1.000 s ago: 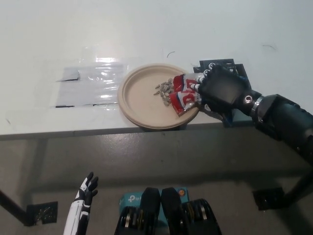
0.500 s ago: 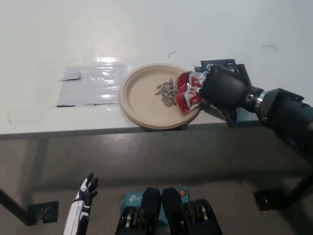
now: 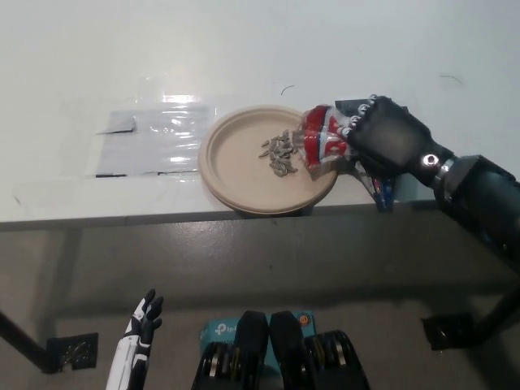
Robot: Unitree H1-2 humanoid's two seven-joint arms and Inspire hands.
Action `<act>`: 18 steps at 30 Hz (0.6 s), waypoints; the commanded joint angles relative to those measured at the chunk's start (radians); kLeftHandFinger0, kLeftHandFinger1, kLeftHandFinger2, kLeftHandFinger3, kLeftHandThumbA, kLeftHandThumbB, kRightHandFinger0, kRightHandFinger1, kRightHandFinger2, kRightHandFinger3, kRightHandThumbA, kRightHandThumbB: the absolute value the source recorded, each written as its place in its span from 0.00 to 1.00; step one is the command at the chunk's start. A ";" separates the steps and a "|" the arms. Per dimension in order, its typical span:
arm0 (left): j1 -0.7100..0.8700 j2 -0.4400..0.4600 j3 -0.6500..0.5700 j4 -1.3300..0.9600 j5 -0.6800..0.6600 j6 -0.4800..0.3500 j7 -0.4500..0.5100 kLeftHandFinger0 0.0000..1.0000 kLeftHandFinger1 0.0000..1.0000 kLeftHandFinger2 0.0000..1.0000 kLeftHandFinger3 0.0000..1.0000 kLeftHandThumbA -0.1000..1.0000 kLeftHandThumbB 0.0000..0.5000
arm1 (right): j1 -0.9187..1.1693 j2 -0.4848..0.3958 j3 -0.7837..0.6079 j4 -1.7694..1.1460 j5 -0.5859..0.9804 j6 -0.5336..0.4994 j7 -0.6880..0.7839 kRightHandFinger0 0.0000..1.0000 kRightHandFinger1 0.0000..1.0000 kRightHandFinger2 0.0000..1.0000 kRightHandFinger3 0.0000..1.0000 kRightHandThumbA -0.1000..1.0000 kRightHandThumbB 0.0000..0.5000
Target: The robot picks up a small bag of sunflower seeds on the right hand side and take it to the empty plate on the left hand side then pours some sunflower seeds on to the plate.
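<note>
- Head view: a white table (image 3: 244,49) is seen from steeply above, its front edge running across the middle of the picture, with grey floor below it.
- A round beige plate (image 3: 236,175) is set near the table's front edge, slightly right of the picture's middle.
- A small heap of sunflower seeds (image 3: 280,153) is seen on the plate, right of its centre.
- A small red and white bag of sunflower seeds (image 3: 322,143) is held over the plate's right rim, crumpled and tilted, with its lower end lying just beside the heap.
- The bag is grasped by the black right hand (image 3: 382,138), whose fingers are wrapped round the bag's right side; the black forearm is led off to the picture's right edge.
- A dark flat thing is partly hidden under the right hand, with a corner of it shown at the table edge; what it is cannot be told.
- A clear plastic sheet (image 3: 150,142) is laid flat on the table left of the plate, its right edge lying close to the plate's rim, with glare across it.
- The white left hand (image 3: 145,317) is kept low at the picture's lower left, below the table edge and well apart from the plate; nothing is held in it and its fingers are spread.
</note>
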State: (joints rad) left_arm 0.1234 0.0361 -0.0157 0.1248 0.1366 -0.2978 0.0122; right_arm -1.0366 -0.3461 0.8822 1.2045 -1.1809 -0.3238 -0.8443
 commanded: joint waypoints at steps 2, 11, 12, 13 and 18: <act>0.011 0.005 -0.005 -0.014 0.000 -0.027 0.005 1.00 1.00 1.00 1.00 1.00 0.05 | -0.027 -0.011 -0.064 0.024 0.084 -0.046 -0.043 0.00 0.22 0.69 0.10 0.00 0.46; 0.010 0.003 -0.005 -0.015 -0.001 -0.018 0.005 1.00 1.00 1.00 1.00 1.00 0.06 | -0.038 -0.044 -0.089 0.027 0.086 -0.081 -0.101 0.00 0.14 0.61 0.16 0.00 0.40; 0.009 0.002 -0.004 -0.014 -0.004 -0.022 0.005 1.00 1.00 1.00 1.00 1.00 0.06 | -0.039 -0.049 -0.086 0.025 0.079 -0.077 -0.111 0.00 0.14 0.59 0.16 0.00 0.41; 0.009 0.002 -0.004 -0.013 -0.006 -0.023 0.004 1.00 1.00 1.00 1.00 1.00 0.08 | -0.039 -0.050 -0.085 0.026 0.078 -0.076 -0.116 0.00 0.13 0.58 0.16 0.00 0.41; 0.010 0.001 -0.004 -0.015 -0.009 -0.014 0.002 1.00 1.00 1.00 1.00 1.00 0.07 | -0.042 -0.058 -0.080 0.032 0.075 -0.085 -0.139 0.00 0.05 0.52 0.18 0.00 0.45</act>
State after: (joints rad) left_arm 0.1246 0.0361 -0.0156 0.1247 0.1347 -0.2979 0.0120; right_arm -1.0277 -0.3691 0.8163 1.2408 -1.1340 -0.3812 -0.9088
